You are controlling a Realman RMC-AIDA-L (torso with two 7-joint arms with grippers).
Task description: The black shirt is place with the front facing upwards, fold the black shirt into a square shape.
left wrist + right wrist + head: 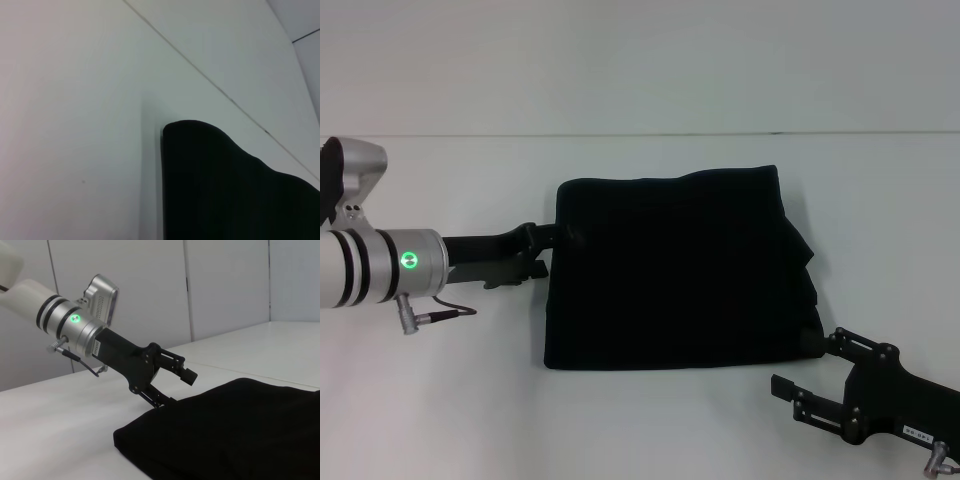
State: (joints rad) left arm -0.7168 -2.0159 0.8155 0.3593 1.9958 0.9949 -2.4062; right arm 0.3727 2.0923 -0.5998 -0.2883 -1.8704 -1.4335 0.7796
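The left gripper [548,252] is sitting at the left edge of the black shirt [675,270], near its far left corner. In the right wrist view its fingers [187,376] are standing apart, one raised above the cloth and the other low at the fabric edge; whether the lower finger is tucked under the hem is hard to tell. The right gripper [800,372] is hovering just off the near right corner of the shirt, fingers spread, not gripping anything.

The shirt is lying flat on the white table [640,420], already folded into a compact block that is slightly wider than it is deep. Its long axis is running left to right between the two grippers. From the left gripper the cloth is extending to the right; from the right gripper it is lying forward and to the left. Each arm is nearest its own side edge.

The cloth is matte, soft and dark, stacked in several layers. The right edge is showing uneven stepped layers; the far edge is gently wavy. No lettering is showing.
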